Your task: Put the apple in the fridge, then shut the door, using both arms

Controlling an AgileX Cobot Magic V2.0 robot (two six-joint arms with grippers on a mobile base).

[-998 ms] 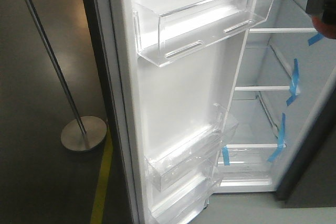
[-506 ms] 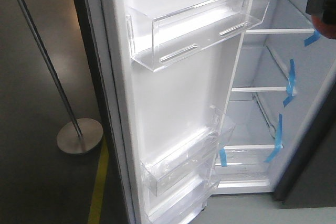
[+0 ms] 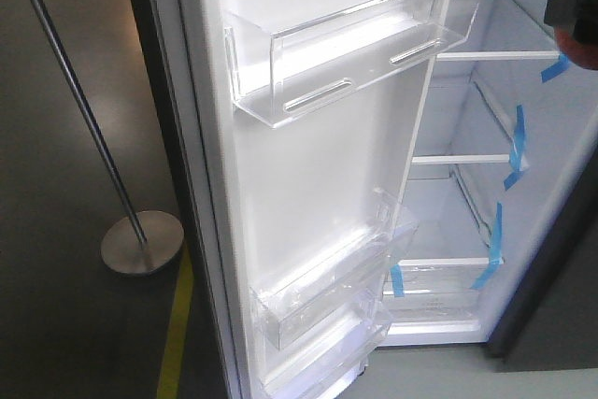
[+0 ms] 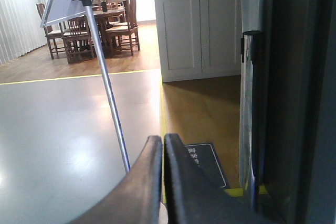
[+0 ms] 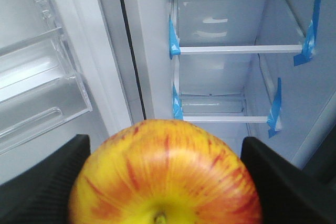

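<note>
1. Plainly, the apple is not in the fridge yet. It sits clamped between the two black jaws of the right gripper, one jaw pressed to each side, with its stem dimple turned back toward the wrist camera.
2. Being round, the apple has no long axis to line up, so what matters is direction alone. The open fridge lies straight ahead of it and a little to the right.
3. Two white shelves face the apple, an upper shelf and a lower shelf, both bare and edged with blue tape. From the front view the gripper hangs at the top right, about level with the highest shelf visible there, and I judge it is short of the shelf edge.
4. To the apple's left stands the door, swung wide with its white face showing. Its clear bin juts out beside the path in.
5. Clearly the right arm is the nearer one for the placing, and a forward reach should carry the apple over a shelf.
6. Further out, the left gripper has its fingers pressed together on nothing. It points past a steel pole toward open floor, with a dark upright panel close on its right, probably the door's outer side.
</note>
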